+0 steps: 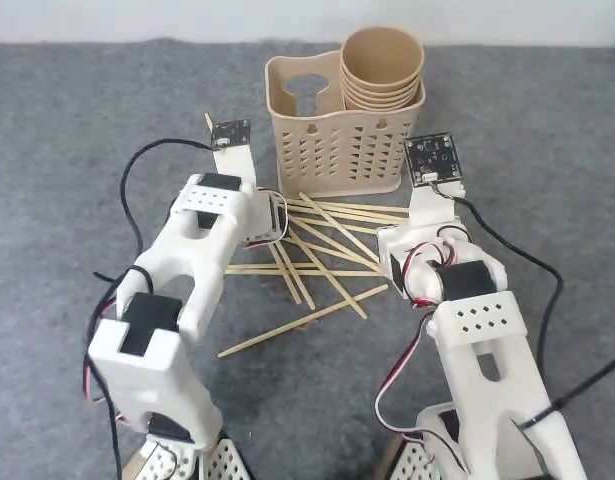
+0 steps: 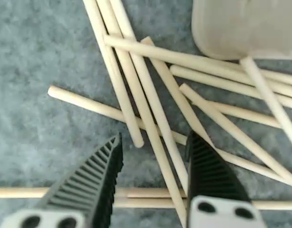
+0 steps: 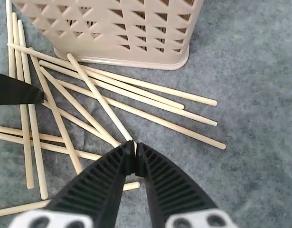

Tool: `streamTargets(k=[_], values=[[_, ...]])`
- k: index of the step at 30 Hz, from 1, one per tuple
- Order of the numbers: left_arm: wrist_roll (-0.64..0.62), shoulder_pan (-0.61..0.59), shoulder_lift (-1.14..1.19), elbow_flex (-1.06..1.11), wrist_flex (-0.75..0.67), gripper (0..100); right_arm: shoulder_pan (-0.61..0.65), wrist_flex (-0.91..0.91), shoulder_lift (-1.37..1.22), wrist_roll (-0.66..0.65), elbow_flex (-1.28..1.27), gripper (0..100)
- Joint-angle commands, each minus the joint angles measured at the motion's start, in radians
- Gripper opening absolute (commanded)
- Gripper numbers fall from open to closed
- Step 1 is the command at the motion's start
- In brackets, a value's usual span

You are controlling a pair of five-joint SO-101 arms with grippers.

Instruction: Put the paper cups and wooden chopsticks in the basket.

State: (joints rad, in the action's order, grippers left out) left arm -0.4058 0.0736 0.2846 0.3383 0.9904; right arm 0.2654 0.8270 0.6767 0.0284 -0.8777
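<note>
Beneath the spread left pincer (image 2: 155,138) lie crossed wooden chopsticks (image 2: 148,90).

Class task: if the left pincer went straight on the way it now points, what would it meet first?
Most likely the wooden chopsticks lying crossed on the grey carpet, straight ahead between the open jaws of the left pincer. How far off they lie is unclear.
</note>
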Motion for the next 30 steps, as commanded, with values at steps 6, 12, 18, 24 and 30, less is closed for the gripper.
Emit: streamTargets(k=[6, 12, 18, 24, 30], values=[[-0.018, 0.014, -0.002, -0.031, 0.005, 1, -0.001, -0.021, 0.001, -0.034, 0.008, 0.8], [-0.018, 0.009, -0.002, -0.027, 0.048, 1, -0.007, -0.025, 0.001, -0.035, 0.008, 0.8], [-0.017, 0.008, -0.003, -0.018, 0.098, 1, -0.007, -0.025, 0.001, -0.035, 0.008, 0.8], [-0.012, -0.014, -0.153, 0.047, 0.117, 1, -0.007, -0.025, 0.001, -0.035, 0.008, 0.8], [0.055, -0.018, -0.462, 0.177, 0.117, 1, -0.007, -0.035, -0.001, -0.035, 0.008, 0.8]])
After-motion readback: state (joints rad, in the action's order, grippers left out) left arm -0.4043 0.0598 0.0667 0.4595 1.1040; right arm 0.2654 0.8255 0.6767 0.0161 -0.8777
